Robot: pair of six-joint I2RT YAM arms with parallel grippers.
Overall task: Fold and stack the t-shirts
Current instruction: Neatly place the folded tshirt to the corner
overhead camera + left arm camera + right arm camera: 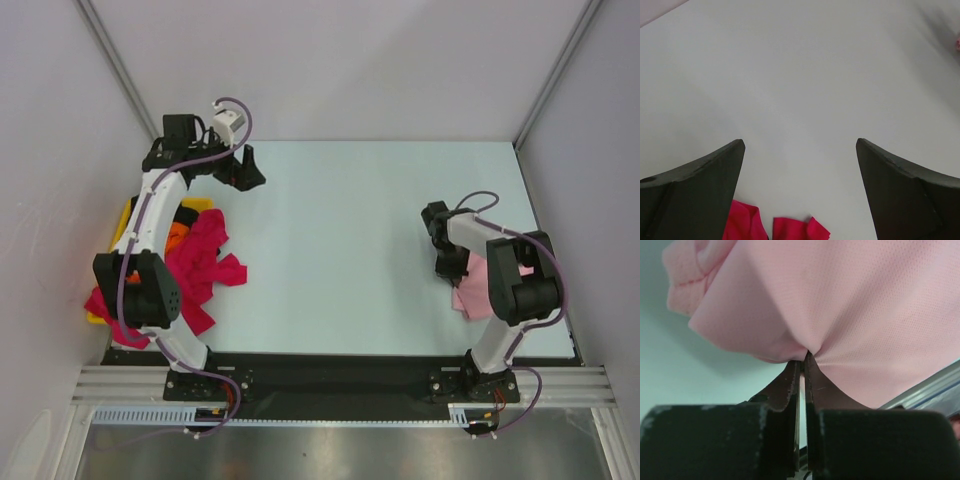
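At the near right corner of the table (340, 230), close to both its front and right edges, the light pink t-shirt (850, 300) sits bunched beside the right arm. The right gripper (802, 360) is clenched on a fold of it, its tips pressed together with cloth pinched between them. On the near left, the magenta-red t-shirt (205, 262) spills from the yellow tray (197, 204) onto the table, reaching toward the middle. An orange t-shirt (177, 238) shows in the tray beneath the left arm. A wide stretch of table lies open between the two heaps. Farther back, near the far left, the left gripper (800, 142) hovers over the surface, jaws spread wide, grasping nothing.
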